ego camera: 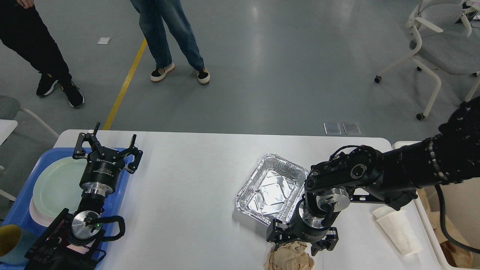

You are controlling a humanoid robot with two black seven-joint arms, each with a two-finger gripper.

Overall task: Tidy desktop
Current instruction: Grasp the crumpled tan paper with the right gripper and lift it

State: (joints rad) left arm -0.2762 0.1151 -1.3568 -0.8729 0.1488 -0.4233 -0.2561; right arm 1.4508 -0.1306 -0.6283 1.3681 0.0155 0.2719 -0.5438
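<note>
My right jaws point down at the near edge of the wide white matte surface, spread wide around the top of a crumpled brown paper wad; I cannot tell whether they touch it yet. My left jaws hang open and empty over the blue plastic tray, above a pale green round plate.

The wad sits right at the surface's front edge, so a glancing closure could, I judge, nudge it off. My right wrist is close beside the shiny rectangular foil container, and a swing could shove it. The white folded napkin lies flat.

The wad's lower part is cut off by the frame, and my jaws hide its top.
</note>
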